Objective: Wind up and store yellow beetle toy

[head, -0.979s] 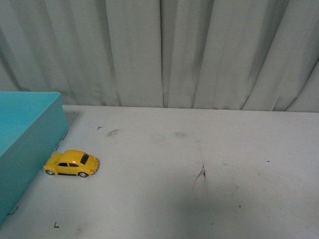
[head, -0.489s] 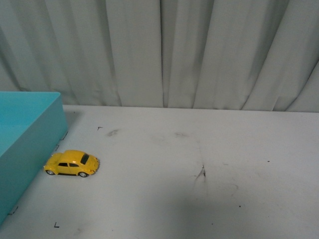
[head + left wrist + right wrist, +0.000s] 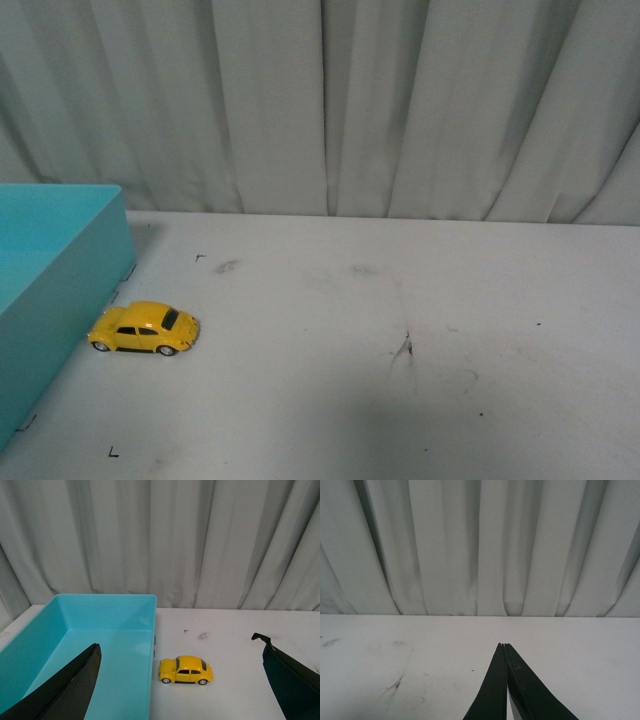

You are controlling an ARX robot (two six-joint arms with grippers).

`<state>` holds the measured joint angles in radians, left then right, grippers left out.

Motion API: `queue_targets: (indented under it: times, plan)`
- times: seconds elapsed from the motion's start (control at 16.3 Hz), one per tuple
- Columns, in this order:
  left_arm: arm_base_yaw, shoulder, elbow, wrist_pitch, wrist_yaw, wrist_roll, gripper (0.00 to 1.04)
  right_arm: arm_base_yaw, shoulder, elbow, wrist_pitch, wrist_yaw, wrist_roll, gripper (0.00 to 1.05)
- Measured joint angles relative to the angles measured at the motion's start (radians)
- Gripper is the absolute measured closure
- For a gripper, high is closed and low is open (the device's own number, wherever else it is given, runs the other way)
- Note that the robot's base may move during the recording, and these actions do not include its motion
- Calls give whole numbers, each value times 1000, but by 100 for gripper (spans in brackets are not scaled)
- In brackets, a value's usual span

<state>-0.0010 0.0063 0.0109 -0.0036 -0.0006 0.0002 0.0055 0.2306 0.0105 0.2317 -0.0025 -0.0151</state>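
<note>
The yellow beetle toy [image 3: 144, 328] stands on its four wheels on the white table [image 3: 420, 420], side-on to the front camera, out in the open with nothing holding it. At the far left sits a teal bin [image 3: 60, 290] with its top open, and the toy is just beside the bin's outer wall, one end turned toward it; the left wrist view shows a thin strip of table between the two, so they are not touching. In that same view the left gripper [image 3: 176, 642] is spread wide with nothing in its grasp, one dark finger over the bin's interior and the other over bare table, the toy lying between them and farther off. Small black corner marks [image 3: 113, 452] are drawn on the table near the toy (another sits farther back, toward the curtain). Toward the middle of the table there is a dark scuff [image 3: 405, 348]. On the right side, the right gripper [image 3: 503, 645] has its fingers pressed together with nothing between them, above bare table, and a pale pleated curtain [image 3: 400, 100] hangs behind everything
</note>
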Motion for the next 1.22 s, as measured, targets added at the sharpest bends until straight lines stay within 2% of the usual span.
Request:
queue_targets:
  times: [0.24,0.31,0.61,0.67,1.1,1.22]
  plan:
    - [0,0,0,0,0,0,7,0,-66,0,-73,0,0,103]
    - [0,0,0,0,0,0,7,0,-165,0,-219,0,1,103]
    - [0,0,0,0,0,0,7,0,-228,0,-236,3,0,103]
    - [0,0,0,0,0,0,7,0,-228,0,-236,3,0,99]
    - [0,0,0,0,0,0,7,0,-228,0,-236,3,0,17]
    - [0,0,0,0,0,0,7,0,-228,0,-236,3,0,10]
